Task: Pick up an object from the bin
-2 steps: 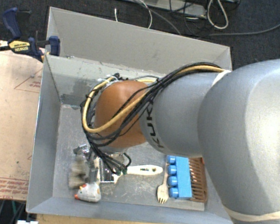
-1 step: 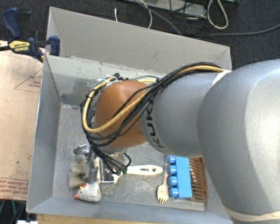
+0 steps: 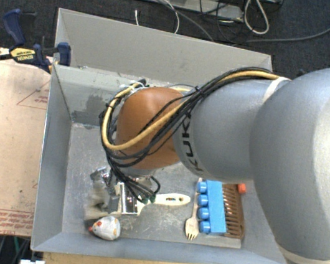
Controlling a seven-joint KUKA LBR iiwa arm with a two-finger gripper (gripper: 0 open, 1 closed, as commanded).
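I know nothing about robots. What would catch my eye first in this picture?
The huge grey arm across the right side stands out most, with its rounded orange cover wrapped in looping cables over the grey bin. Below that cover, the end effector sits low in the bin's lower left, just above a small white lump with a red spot. To the right, a bright blue studded block lies on a brown ridged piece.
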